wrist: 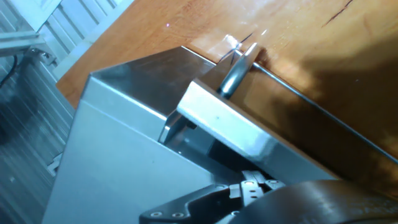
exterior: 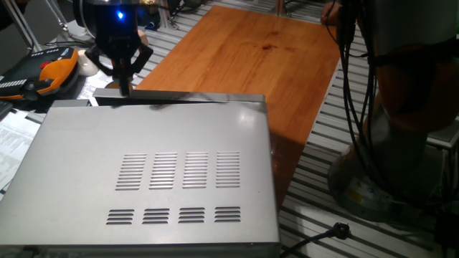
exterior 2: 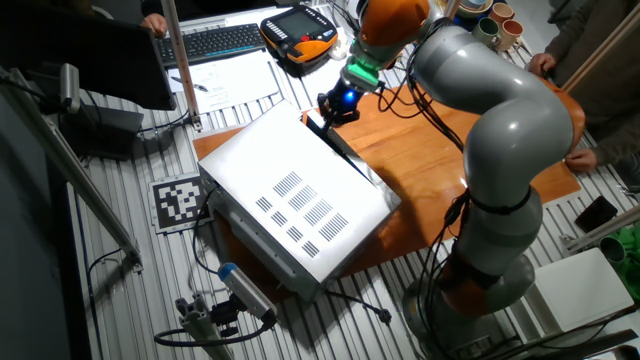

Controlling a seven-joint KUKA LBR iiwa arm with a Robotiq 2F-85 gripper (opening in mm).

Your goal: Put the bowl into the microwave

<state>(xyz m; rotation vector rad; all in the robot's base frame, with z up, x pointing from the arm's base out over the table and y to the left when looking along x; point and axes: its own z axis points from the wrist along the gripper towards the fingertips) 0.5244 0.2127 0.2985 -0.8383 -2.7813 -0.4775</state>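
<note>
The microwave (exterior: 150,165) is a large silver-grey box with vent slots on its flat top, standing on the wooden table (exterior: 244,57). It also shows in the other fixed view (exterior 2: 290,195). My gripper (exterior: 123,84) hangs over the microwave's far front edge, by the door, with its fingers pressed together and nothing between them; it also shows in the other fixed view (exterior 2: 333,108). In the hand view the door's silver handle (wrist: 236,73) and the door's top edge (wrist: 224,121) lie below me, with a dark gap behind the door. The bowl is out of view.
A teach pendant (exterior 2: 300,28), a keyboard (exterior 2: 220,42) and papers lie beyond the microwave. Several mugs (exterior 2: 492,22) stand at the far table corner. A white rounded lump (exterior: 87,63) sits beside the gripper. Cables (exterior: 355,86) hang by the arm's base (exterior 2: 480,270).
</note>
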